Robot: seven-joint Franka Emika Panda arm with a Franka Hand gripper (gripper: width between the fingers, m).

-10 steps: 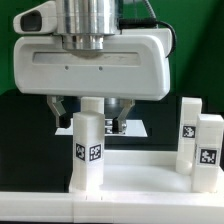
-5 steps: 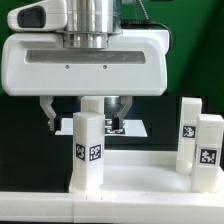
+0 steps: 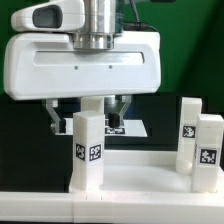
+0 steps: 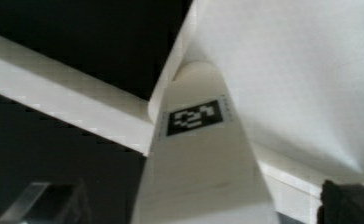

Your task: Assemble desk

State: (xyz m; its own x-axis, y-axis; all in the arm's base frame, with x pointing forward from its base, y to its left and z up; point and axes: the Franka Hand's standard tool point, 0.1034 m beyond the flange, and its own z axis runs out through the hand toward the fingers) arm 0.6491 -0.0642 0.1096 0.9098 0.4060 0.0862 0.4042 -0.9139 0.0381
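My two-finger gripper (image 3: 87, 115) hangs spread, empty, directly above the upright white square-section plastic leg (image 3: 88, 150). Leg's long axis vertical; fingers flank its top, untouching.

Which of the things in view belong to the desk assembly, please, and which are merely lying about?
Belonging to the job:
- upright leg under the open gripper
- two more legs standing at the exterior view's right
- tabletop that the legs stand in

Lying about:
- marker board behind the gripper
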